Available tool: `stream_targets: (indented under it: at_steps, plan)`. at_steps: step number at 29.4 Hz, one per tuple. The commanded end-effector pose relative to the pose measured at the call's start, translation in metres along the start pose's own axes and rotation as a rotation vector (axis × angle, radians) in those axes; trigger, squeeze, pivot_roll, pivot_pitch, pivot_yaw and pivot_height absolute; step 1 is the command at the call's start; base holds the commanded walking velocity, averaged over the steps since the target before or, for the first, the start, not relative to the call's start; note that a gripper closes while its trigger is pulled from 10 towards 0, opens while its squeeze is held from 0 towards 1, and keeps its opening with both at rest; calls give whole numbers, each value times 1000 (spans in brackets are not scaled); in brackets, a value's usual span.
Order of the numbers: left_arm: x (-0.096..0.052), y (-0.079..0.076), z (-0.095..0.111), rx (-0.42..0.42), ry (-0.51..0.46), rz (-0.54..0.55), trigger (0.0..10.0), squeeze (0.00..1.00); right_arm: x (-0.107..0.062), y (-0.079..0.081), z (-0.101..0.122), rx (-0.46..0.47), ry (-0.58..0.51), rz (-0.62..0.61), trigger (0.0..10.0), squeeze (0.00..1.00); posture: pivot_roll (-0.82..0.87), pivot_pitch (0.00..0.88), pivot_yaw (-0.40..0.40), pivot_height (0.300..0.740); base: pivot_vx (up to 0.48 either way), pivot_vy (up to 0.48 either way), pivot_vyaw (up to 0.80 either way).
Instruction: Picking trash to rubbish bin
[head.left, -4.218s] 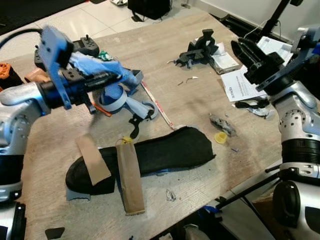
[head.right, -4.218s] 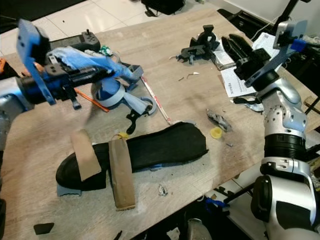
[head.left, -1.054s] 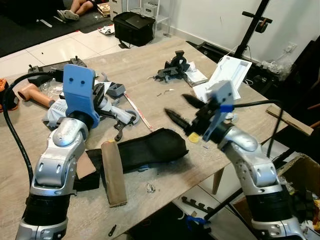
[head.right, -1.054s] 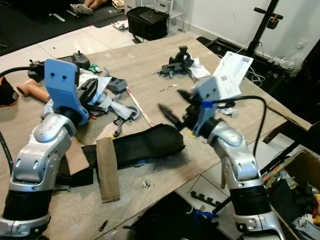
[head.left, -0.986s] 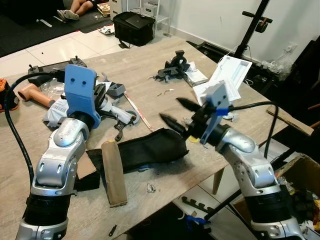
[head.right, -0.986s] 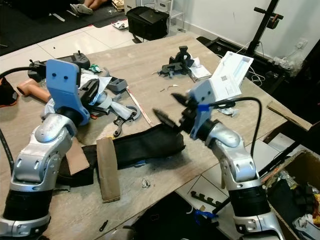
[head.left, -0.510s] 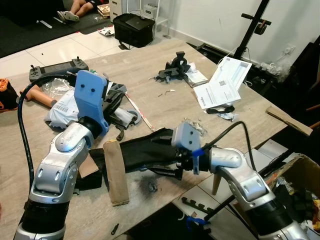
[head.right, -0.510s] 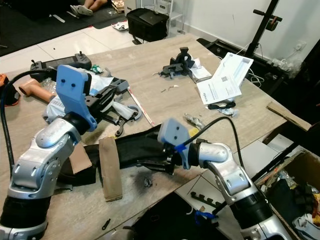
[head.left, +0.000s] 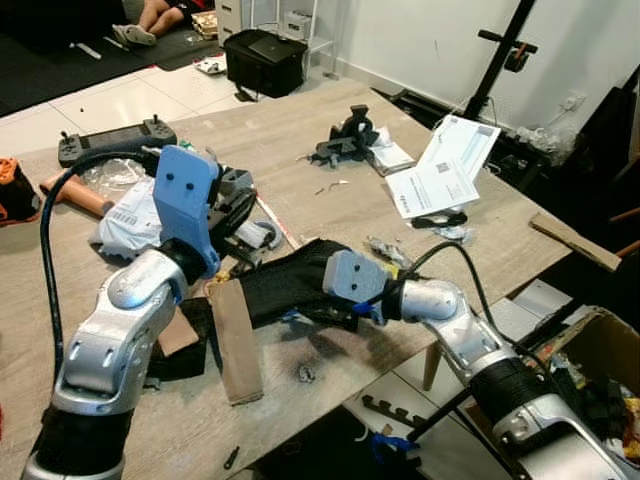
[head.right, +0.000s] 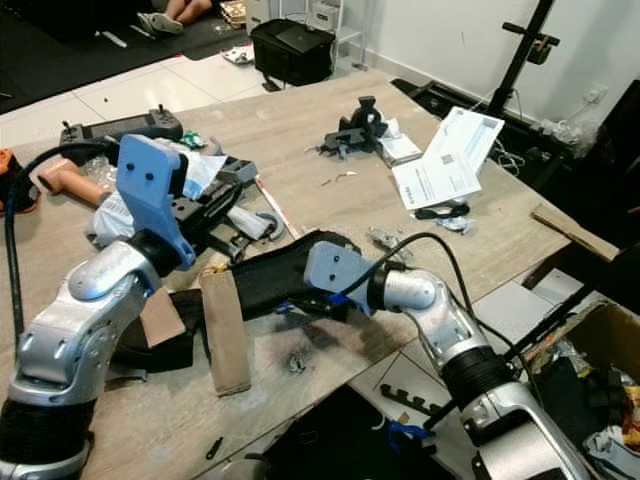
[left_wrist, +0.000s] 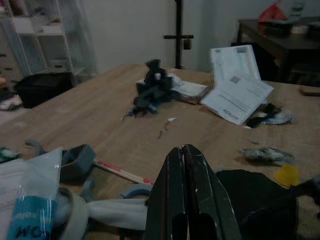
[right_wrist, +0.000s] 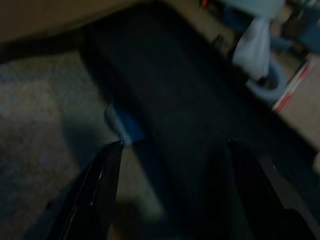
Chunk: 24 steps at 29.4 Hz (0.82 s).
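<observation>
Nearest counter (head.left: 330, 345) edge: small crumpled scrap (head.left: 305, 373), brown cardboard strip (head.left: 236, 340) lying over long black pad (head.left: 285, 285). R pincer (right_wrist: 167, 185) low over pad's near edge, fingers apart, blue bit (right_wrist: 122, 131) btwn tips. L pincer (left_wrist: 186, 200) fingers together, holding nothing, above grey tape dispenser (left_wrist: 107, 207) & clutter at counter's left. Further: yellow cap (left_wrist: 288, 174), grey wrapper (left_wrist: 262, 154), white papers (head.left: 440, 175). Far side: black clamp (head.left: 345, 138), handheld controller (head.left: 115, 138).
</observation>
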<state>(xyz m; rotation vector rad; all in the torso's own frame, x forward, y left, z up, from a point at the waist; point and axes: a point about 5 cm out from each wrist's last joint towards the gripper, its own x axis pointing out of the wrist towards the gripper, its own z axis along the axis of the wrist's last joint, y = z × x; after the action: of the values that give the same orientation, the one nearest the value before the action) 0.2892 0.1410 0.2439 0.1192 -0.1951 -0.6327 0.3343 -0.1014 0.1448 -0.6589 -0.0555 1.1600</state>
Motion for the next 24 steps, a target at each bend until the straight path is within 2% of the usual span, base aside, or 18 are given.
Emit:
stream_targets:
  at_steps: [1,3,4,5,6,8,9,14,17,18,19,20,21,24]
  plan:
    - [-5,-8,-3,-8,33,-85,10000,0,-2,4,-7,41,4,21,10000,0,208,148,-27,740,0,0,0]
    - [-15,-19,-10,5,116,-239,10000,0,-2,8,-11,89,-12,50,10000,0,209,156,-21,740,0,0,0]
    - [-15,-19,-10,5,116,-239,10000,0,-2,8,-11,89,-12,50,10000,0,209,156,-21,740,0,0,0]
    - [-19,-22,-13,26,157,-290,10000,0,-2,10,-12,103,-22,61,10000,0,209,156,-21,740,0,0,0]
    - [-19,-22,-13,26,157,-290,10000,0,-2,10,-12,103,-22,61,10000,0,209,156,-21,740,0,0,0]
    - [-23,-21,-21,75,237,-331,10000,0,0,12,-16,109,-29,81,10000,0,209,160,-18,740,0,0,0]
    - [-28,-18,-34,155,355,-346,10000,0,1,15,-18,114,-22,99,10000,0,209,160,-18,740,0,0,0]
    - [-33,-13,-43,227,434,-351,10000,0,2,14,-21,113,-22,107,10000,0,208,160,-18,740,0,0,0]
    - [-34,-11,-44,237,448,-338,10000,0,2,13,-21,116,-22,110,10000,0,209,158,-21,740,0,0,0]
    - [-35,-9,-45,242,460,-335,10000,0,3,13,-21,129,-25,122,4745,0,209,158,-21,740,0,0,0]
    - [-35,-9,-45,242,460,-335,10000,0,3,13,-21,129,-25,122,4745,0,209,158,-21,740,0,0,0]
    - [-35,-9,-44,241,464,-335,10000,0,3,13,-21,141,-28,130,1608,0,208,156,-23,740,0,0,0]
    - [-35,-9,-44,239,467,-336,10000,0,3,13,-21,155,-31,143,0,0,208,156,-24,740,0,0,0]
    - [-35,-9,-44,239,469,-341,10000,0,3,12,-22,164,-33,153,0,0,208,156,-24,740,0,0,0]
